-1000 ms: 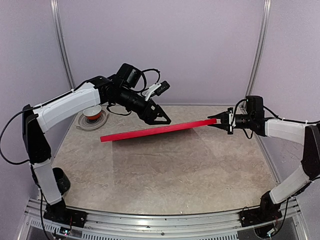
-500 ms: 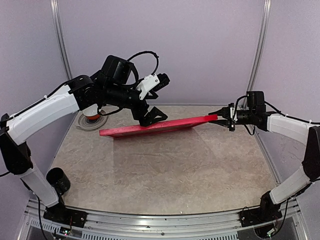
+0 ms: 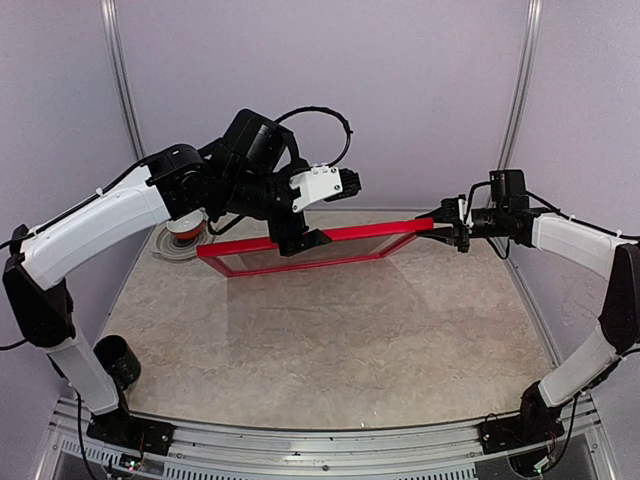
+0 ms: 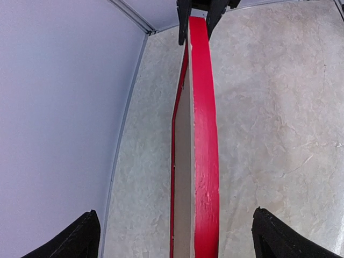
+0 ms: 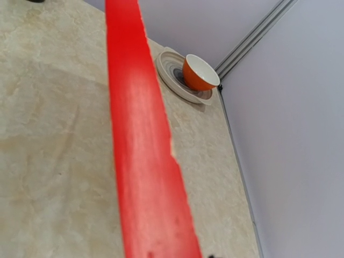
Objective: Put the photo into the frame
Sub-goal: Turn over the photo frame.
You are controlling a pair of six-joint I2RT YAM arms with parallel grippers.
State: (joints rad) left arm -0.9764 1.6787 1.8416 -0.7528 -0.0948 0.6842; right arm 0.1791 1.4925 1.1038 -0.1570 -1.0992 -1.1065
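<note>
One frame (image 3: 370, 231), rectangular and glossy red, is held in the air above the far half of the table (image 3: 330, 340). It is tilted so that its left end sits lower than its right.

The right gripper (image 3: 440, 223) is clamped on the frame's right end. The left wrist view confirms this: two black fingers pinch the red rail at the top of that picture.

The left gripper (image 3: 305, 240) is spread wide at the middle of the frame's near rail. Only the left wrist view shows the clearance. The fingertips (image 4: 80, 239) stand well apart on either side of the rail, which runs edge-on between them. Whether any part of this gripper touches the frame cannot be told.

That view also shows a flat pale grey-beige panel inside the red border; its material cannot be told. The right wrist view shows the rail's paint smooth and shiny, with one ragged, chipped edge.

The table surface is beige with a marble pattern. At its far left corner an orange bowl (image 5: 200, 72) with a white interior sits on a round ribbed plate (image 5: 174, 83). A black cylindrical container (image 3: 118, 358) stands at its near left edge.
</note>
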